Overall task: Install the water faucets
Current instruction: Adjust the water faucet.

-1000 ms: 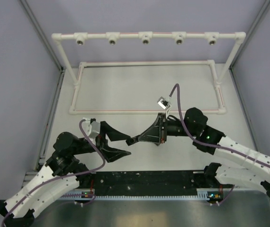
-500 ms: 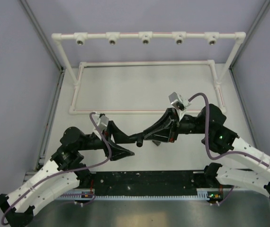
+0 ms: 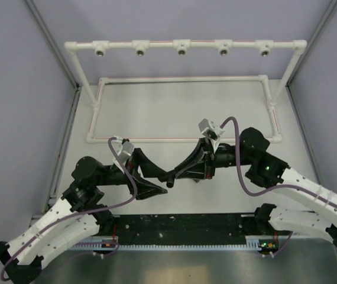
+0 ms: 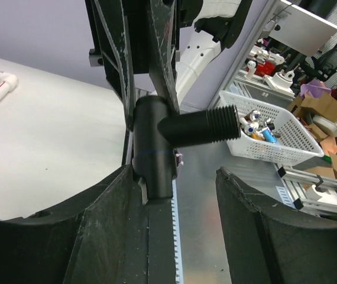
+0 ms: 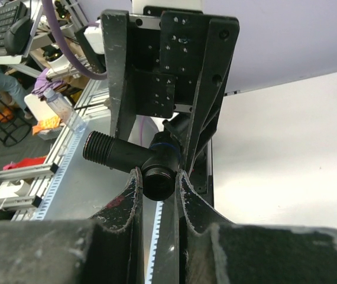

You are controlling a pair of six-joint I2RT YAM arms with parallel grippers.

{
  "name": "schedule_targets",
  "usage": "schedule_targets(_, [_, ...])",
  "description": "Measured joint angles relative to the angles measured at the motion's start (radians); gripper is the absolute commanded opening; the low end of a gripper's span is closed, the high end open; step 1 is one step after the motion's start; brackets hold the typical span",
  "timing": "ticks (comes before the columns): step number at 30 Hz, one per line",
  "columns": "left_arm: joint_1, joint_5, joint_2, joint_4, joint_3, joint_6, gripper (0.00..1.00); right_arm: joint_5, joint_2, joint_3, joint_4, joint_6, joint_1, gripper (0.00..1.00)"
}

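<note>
Top view looks down from behind; wrist views closely share the faucet (image 4: 155, 151)

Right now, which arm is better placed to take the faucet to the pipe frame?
Right: the right hand is clamped on the faucet; the left hand stands open around it, gripping nothing.

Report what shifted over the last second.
The right gripper tilted as its wrist swung rightward, then partway back. The left gripper turned slightly, its fingers almost in place. Unchanged: right gripper shut on the faucet, left open around it, frame in place.
</note>
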Motion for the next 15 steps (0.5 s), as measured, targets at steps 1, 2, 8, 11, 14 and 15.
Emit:
schedule_targets(1, [0.000,0.003,0.006,0.002,0.005,0.000,0.61,-0.003,0.005,0.000,-0.003,0.000,0.000,0.00])
schedule_targets(2, [0.000,0.005,0.016,0.008,0.009,0.000,0.60,-0.006,0.011,0.000,-0.005,0.000,0.000,0.00])
schedule_targets(8, [0.000,0.023,0.061,0.014,0.022,0.004,0.33,-0.021,0.015,0.000,-0.015,0.001,0.002,0.00])
schedule_targets(11, [0.000,0.033,0.077,0.014,0.025,0.005,0.16,-0.029,0.015,0.000,-0.019,0.000,0.002,0.00])
schedule_targets(14, [0.002,0.042,0.083,0.014,0.025,0.006,0.00,-0.032,0.015,0.000,-0.022,0.000,0.002,0.00])
schedule_targets(15, [0.002,0.044,0.083,0.014,0.025,0.005,0.00,-0.032,0.015,0.000,-0.022,0.000,0.002,0.00])
